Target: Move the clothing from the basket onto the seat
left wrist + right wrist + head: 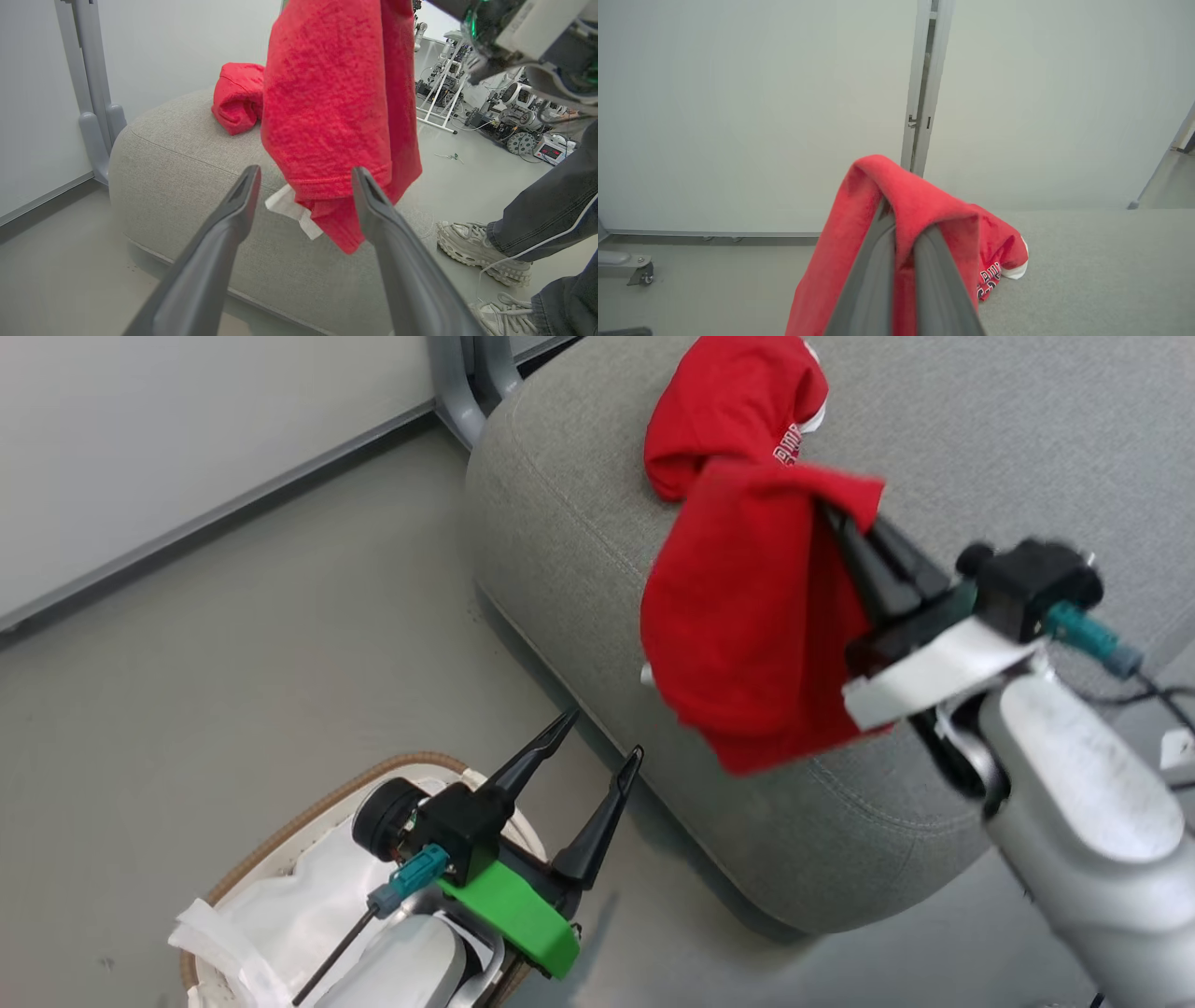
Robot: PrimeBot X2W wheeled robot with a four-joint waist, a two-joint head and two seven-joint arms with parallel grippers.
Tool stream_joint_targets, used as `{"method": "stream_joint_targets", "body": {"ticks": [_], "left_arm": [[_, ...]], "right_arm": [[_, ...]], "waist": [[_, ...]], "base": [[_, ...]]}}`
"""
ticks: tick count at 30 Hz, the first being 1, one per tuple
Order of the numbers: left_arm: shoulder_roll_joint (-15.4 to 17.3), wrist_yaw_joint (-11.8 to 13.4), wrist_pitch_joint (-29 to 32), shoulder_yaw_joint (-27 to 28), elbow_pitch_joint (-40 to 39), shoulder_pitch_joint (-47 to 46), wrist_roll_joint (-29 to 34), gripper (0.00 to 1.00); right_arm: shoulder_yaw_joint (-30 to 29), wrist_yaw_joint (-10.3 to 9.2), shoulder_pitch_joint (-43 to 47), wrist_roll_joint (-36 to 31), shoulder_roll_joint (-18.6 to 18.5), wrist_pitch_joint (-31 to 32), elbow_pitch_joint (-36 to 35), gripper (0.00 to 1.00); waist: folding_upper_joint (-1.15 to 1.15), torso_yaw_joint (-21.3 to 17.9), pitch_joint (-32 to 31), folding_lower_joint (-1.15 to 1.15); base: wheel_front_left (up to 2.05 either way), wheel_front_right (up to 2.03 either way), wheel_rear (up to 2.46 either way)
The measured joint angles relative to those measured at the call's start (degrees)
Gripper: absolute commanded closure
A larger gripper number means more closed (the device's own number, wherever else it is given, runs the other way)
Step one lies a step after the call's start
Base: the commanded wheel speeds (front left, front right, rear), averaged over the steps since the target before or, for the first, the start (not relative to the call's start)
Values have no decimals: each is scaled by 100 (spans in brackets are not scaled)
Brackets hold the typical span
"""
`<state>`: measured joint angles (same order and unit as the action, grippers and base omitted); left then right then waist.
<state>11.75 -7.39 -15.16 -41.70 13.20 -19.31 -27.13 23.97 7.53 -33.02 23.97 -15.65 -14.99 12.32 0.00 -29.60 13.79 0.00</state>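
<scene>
Pale wall, grey floor behind seat (579,569). Right gripper (836,518) clamped on red garment (747,616), hanging above near seat edge; second red garment (728,411) lying farther on seat. Left gripper (605,733) spread apart above basket (280,837).

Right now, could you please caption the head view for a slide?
Right gripper holds a red garment near the seat; open left gripper hovers by the basket.

Left gripper (606,731): low, fingers spread apart, empty; right gripper (840,527): raised on an outstretched pale forearm, fingers pinched together on garment (747,616).
</scene>
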Motion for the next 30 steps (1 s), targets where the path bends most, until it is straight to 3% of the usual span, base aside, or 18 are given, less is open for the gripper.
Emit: {"method": "stream_joint_targets", "body": {"ticks": [9, 14, 20, 24, 30], "left_arm": [[141, 0, 0, -347, -42, -628, 23, 0], [144, 0, 0, -439, -75, -895, 23, 0], [138, 0, 0, -437, -113, -1151, 52, 0], [111, 0, 0, -316, -149, -1265, 105, 0], [90, 0, 0, -170, -181, -1299, 162, 0]], "right_arm": [[190, 0, -2410, -208, -977, 0, 438, 100], [-126, 0, -3170, -346, -1354, -1, 1270, 100], [-794, 1, -3355, -724, -1557, -1, 2610, 100], [-1613, 0, -3315, -1201, -1633, -2, 3487, 100], [-2518, 0, -3008, -1756, -1318, -9, 4162, 100]], "waist": [[0, 323, 727, 0], [0, 633, 1107, 0], [0, 1013, 1559, 1], [0, 1273, 1866, 1], [0, 1605, 2267, 1]], "base": [[0, 0, 0], [0, 0, 0], [0, 0, 0], [0, 0, 0], [0, 0, 0]]}}
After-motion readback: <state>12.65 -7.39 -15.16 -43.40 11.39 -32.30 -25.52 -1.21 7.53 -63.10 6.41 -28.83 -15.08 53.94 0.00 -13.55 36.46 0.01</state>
